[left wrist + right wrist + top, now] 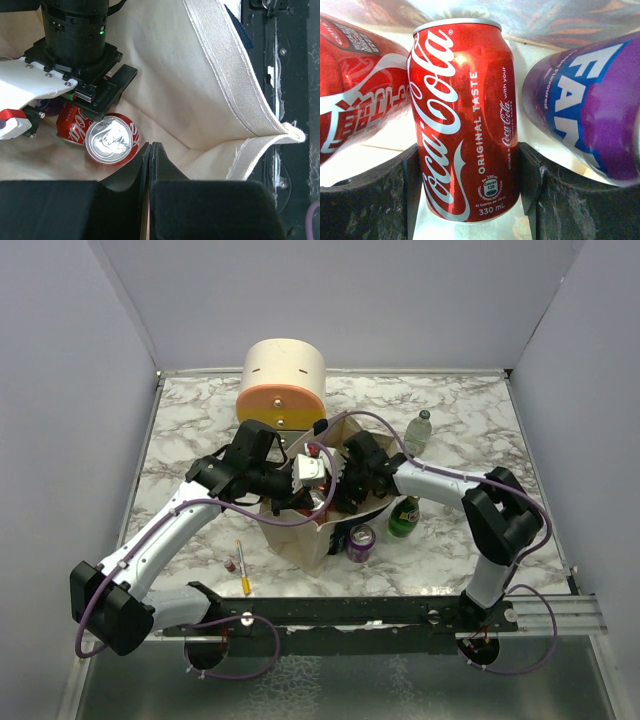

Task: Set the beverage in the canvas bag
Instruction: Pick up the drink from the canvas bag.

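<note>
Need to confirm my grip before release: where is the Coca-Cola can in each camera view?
Top external: not clearly seen; hidden under the right hand at the canvas bag mouth.
Left wrist: Coca-Cola can left of centre, silver top facing the camera.
Right wrist: centre, between the hand's fingers.
Shared landmark: the right hand gripping it.

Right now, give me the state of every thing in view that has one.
canvas bag: standing, mouth open
Coca-Cola can: inside the bag, gripped
right gripper: shut on the Coca-Cola can
left gripper: shut, nothing seen held
purple can: upright, outside the bag
green bottle: upright
clear bottle: upright, capped
drawer box: drawer looks shut
</note>
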Controlling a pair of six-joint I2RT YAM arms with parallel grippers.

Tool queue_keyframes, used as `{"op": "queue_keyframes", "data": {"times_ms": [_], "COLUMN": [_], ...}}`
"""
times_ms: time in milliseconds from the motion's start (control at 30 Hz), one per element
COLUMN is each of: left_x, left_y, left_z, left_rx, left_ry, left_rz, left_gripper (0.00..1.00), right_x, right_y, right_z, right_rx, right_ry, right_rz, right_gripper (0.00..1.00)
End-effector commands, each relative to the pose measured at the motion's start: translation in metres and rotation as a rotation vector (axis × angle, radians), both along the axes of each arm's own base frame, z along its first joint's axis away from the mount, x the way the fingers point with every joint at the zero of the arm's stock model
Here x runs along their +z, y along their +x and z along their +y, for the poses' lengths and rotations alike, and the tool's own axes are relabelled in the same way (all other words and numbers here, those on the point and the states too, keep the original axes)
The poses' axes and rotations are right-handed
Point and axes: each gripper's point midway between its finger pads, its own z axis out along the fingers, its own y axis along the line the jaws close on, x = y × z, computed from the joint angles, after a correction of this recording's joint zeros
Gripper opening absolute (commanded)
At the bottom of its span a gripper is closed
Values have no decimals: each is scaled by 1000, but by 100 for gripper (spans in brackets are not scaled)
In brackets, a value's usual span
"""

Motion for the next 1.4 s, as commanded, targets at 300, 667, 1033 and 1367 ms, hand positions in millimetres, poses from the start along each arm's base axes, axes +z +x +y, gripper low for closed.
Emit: {"op": "queue_keyframes", "data": {"times_ms": [300, 667, 1033, 1367], "left_x": [18, 41, 98, 166], "left_y": [28, 59, 82, 95], "left_z": [4, 10, 6, 15], "left_rx": [113, 247, 361, 441], "left_ry": [-60, -114, -254, -460], "left_rz": [-15, -45, 36, 178], "left_gripper": [0, 0, 22, 83], "right_x": [104, 145, 214, 297], "right_y": [-5, -3, 3, -6], "right_z": [15, 9, 13, 2], "right_rx": [-3, -43, -45, -51], "right_ry": [207, 266, 386, 548], "right_rz": [-94, -176, -306, -491], "right_gripper": [1, 1, 1, 1]}}
